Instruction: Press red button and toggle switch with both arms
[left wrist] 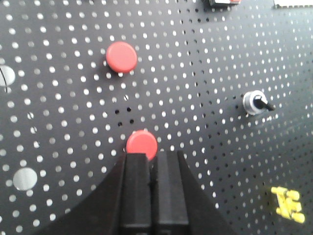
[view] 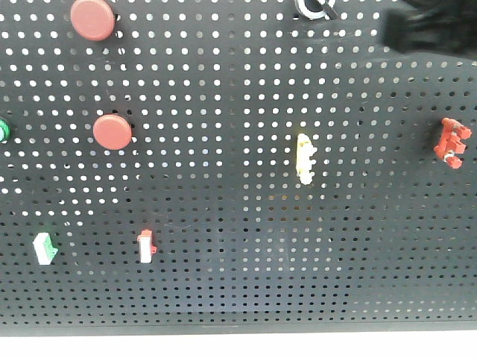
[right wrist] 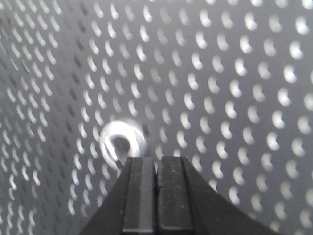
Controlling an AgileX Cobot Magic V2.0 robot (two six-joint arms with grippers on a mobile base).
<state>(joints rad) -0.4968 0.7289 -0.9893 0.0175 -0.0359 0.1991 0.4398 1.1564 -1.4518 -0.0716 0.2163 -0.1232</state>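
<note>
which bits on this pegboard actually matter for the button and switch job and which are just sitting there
For the job: red button just ahead of the left gripper; toggle switch; right gripper.

Just there: other red button; yellow clip; red clip; green-and-white rocker; red-and-white rocker.

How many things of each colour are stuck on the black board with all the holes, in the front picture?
Red: 4 (upper round button, lower round button, red-and-white switch, red clip)
Green: 2 (green knob at the left edge, green-and-white switch)
Yellow: 1 (yellow clip)
Silver: 1 (toggle switch, cut off at the top edge)
Total: 8
</note>
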